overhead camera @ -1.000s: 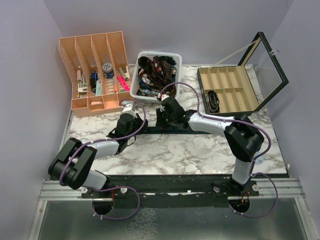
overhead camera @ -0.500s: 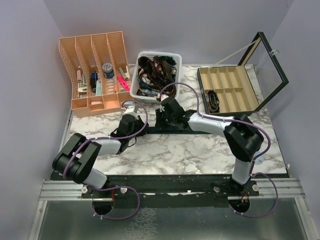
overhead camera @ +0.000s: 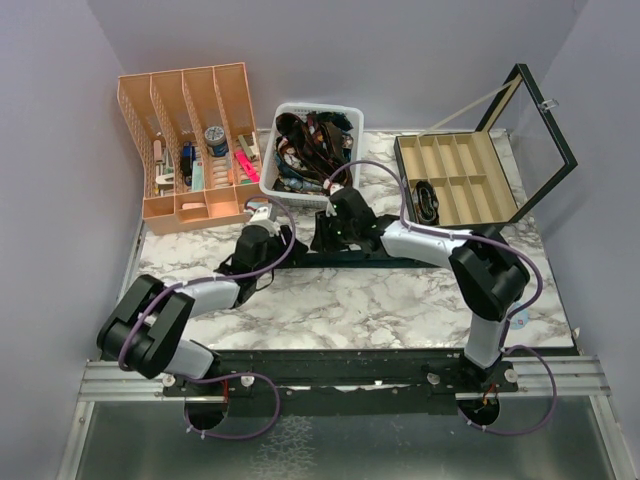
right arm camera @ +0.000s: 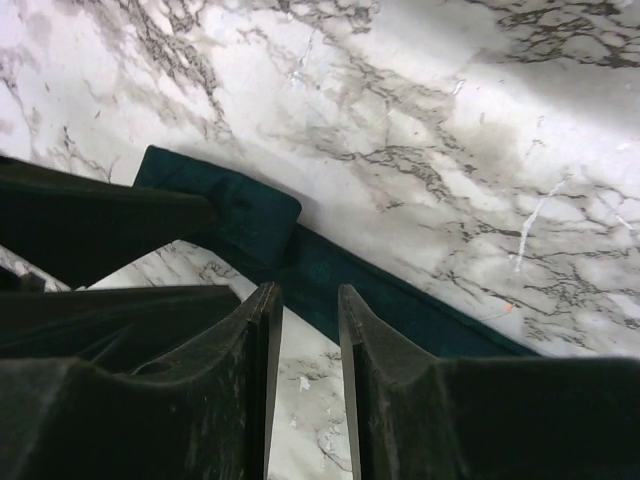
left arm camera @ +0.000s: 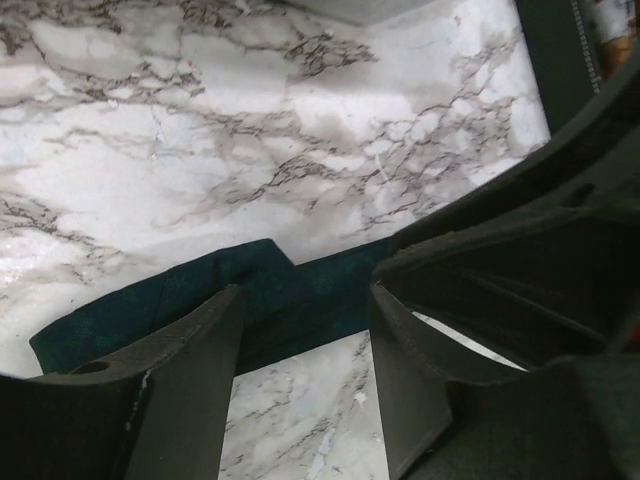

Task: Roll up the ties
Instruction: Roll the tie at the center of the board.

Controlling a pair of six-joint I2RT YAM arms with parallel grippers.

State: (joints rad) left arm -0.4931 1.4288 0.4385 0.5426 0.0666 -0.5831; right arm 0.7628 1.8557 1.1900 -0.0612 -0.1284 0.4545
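A dark teal tie [overhead camera: 312, 262] lies flat as a long strip across the middle of the marble table [overhead camera: 400, 300]. Its left end is folded over once [right arm camera: 250, 215]. My left gripper [overhead camera: 285, 245] is open and empty; in the left wrist view [left arm camera: 305, 295] its fingertips stand over the tie [left arm camera: 200, 300], which crosses beneath them. My right gripper [overhead camera: 320, 235] is open by a narrow gap and empty; in the right wrist view [right arm camera: 307, 290] its fingertips sit at the tie's edge, beside the folded end. The two grippers are close together.
A white basket [overhead camera: 290, 190] full of tangled ties stands at the back centre. A peach desk organizer [overhead camera: 190, 205] is at the back left. An open compartment box [overhead camera: 455, 215] holding one dark rolled item, lid raised, is at the back right.
My left gripper has barely moved. My right gripper has shifted slightly toward the back.
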